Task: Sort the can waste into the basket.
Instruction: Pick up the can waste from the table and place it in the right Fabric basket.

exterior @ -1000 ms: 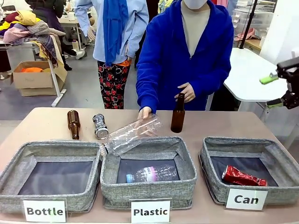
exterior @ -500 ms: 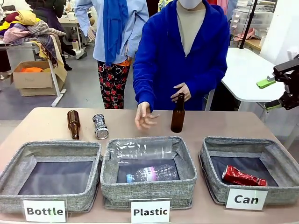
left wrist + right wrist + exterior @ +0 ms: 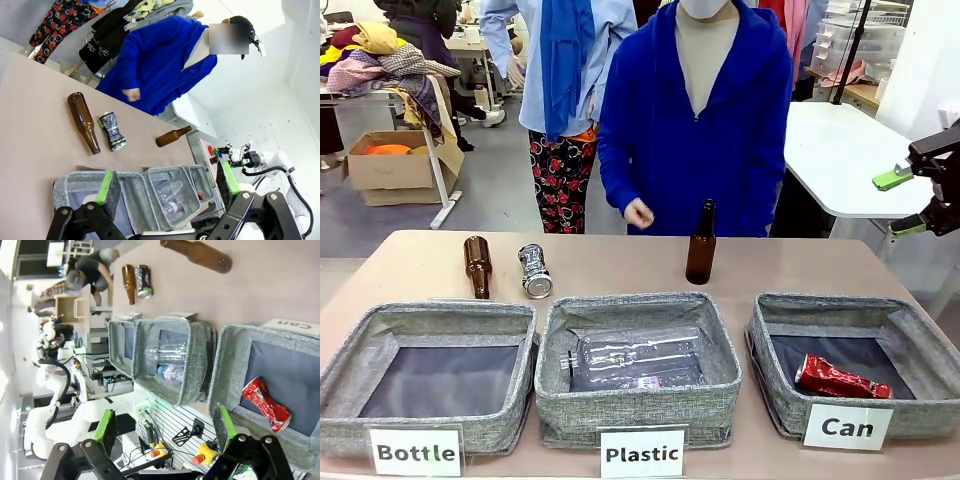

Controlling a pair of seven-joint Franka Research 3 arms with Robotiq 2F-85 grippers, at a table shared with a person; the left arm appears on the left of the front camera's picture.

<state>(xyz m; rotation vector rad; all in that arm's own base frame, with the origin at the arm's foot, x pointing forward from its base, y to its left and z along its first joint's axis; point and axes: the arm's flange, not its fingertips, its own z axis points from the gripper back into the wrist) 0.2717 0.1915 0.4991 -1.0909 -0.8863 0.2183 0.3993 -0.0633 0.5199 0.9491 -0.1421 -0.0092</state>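
A crushed red can [image 3: 841, 379] lies in the grey basket [image 3: 922, 341] labelled "Can" at the right; it is the red can [image 3: 265, 404] in that basket [image 3: 223, 360] in the right wrist view. A silver can [image 3: 533, 271] with dark print lies on its side on the table behind the "Bottle" basket, beside a brown bottle; the left wrist view has this silver can [image 3: 113, 131] too. My right gripper [image 3: 910, 201] hangs open and empty at the right edge, high above the table. In its own view my left gripper [image 3: 168, 181] is open, well above the baskets.
A brown bottle [image 3: 477, 265] lies left of the silver can and another [image 3: 700, 243] stands mid-table. The "Plastic" basket [image 3: 638, 405] holds clear bottles [image 3: 635, 354]; the "Bottle" basket [image 3: 428, 432] is at the left. A person in blue [image 3: 695, 120] stands at the far side, hand [image 3: 638, 212] raised.
The person let a clear plastic bottle drop into the "Plastic" basket and drew the hand back from the table. My right gripper has barely shifted.
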